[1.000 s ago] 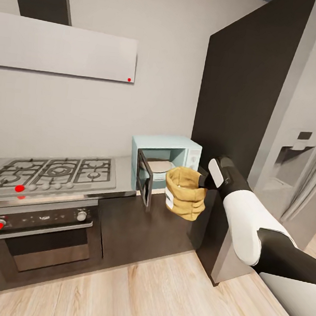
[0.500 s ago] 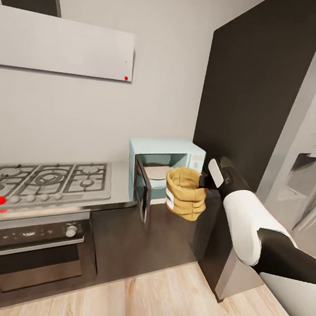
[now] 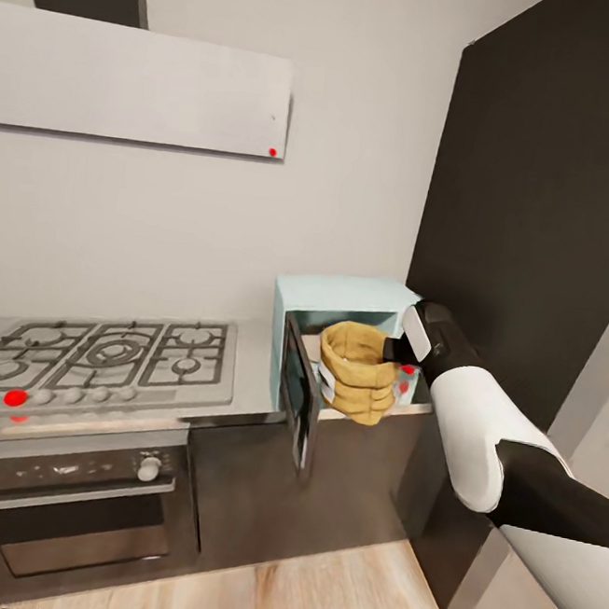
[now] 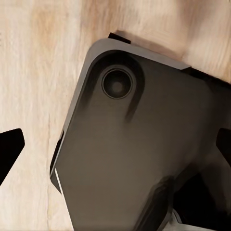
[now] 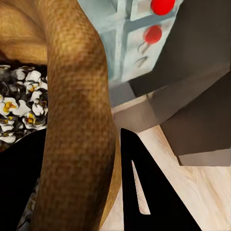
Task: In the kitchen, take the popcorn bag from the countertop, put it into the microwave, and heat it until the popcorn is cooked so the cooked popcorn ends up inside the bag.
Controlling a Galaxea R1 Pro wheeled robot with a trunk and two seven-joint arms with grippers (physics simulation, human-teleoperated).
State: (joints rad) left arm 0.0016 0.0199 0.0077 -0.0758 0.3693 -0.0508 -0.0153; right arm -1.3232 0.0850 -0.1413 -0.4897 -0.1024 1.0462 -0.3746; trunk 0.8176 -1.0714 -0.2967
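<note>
The mustard-tan popcorn bag (image 3: pixel 357 374) hangs upright in front of the open mouth of the mint-blue microwave (image 3: pixel 343 296), whose dark door (image 3: pixel 299 400) stands swung out to the left. My right gripper (image 3: pixel 392 351) is shut on the bag's rolled rim (image 5: pixel 77 96), one black finger (image 5: pixel 144 192) outside the cloth. Whitish and yellow popcorn (image 5: pixel 19 106) lies inside the sack. The microwave's white panel with red knobs (image 5: pixel 155 19) is just beyond the bag. My left gripper (image 4: pixel 115 149) is open, hanging low over my own dark base (image 4: pixel 134 144) and the wood floor.
The grey countertop (image 3: pixel 254 360) runs left to a gas hob (image 3: pixel 102 354) above a dark oven (image 3: pixel 68 505). A flat white hood (image 3: pixel 140 81) hangs on the wall. A tall dark cabinet (image 3: pixel 550 199) stands close on the microwave's right. Light wood floor (image 3: pixel 330 598) lies below.
The whole view has shifted and drawn nearer the counter. The bag in my right gripper now sits in front of the microwave's opening instead of off its lower right corner.
</note>
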